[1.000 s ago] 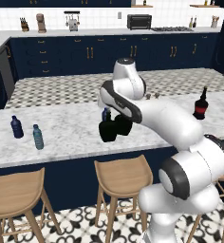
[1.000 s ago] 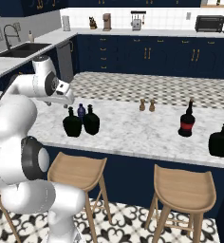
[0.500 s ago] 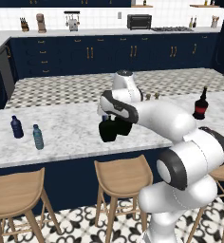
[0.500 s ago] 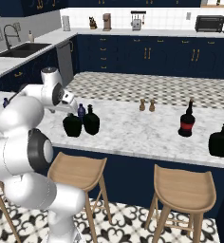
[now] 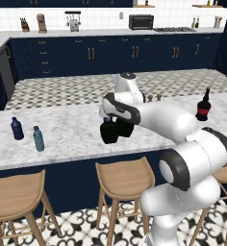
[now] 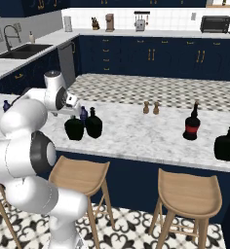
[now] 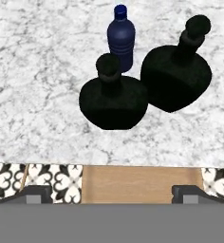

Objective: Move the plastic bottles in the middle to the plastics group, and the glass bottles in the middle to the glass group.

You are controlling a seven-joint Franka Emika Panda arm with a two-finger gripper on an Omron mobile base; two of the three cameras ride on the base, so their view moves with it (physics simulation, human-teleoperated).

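Two squat black glass bottles [image 7: 113, 97] [image 7: 176, 76] stand side by side in the middle of the marble counter [image 7: 33, 95], with the small navy-blue plastic bottle [image 7: 121, 40] just behind them. My gripper [image 7: 113, 192] hovers above the counter's front edge, open, with nothing between its fingertips [image 7: 35, 192]. In the right base view the same black pair [image 6: 74, 128] [image 6: 93, 123] and navy bottle [image 6: 83, 113] sit right under my hand. The plastics group, a navy bottle [image 5: 17, 129] and a teal-grey bottle [image 5: 38, 138], is far left. The red-labelled bottle [image 6: 191, 124] and another black bottle [image 6: 227, 144] are far right.
Two small wooden shakers [image 6: 151, 107] stand behind the middle of the counter. Wooden stools [image 5: 125, 175] [image 5: 14, 192] line the front below the counter edge. Wide bare marble lies between the middle bottles and each group.
The arm dropped a little and brought the hand closer over the two black bottles, then nearly stopped. No bottle has moved.
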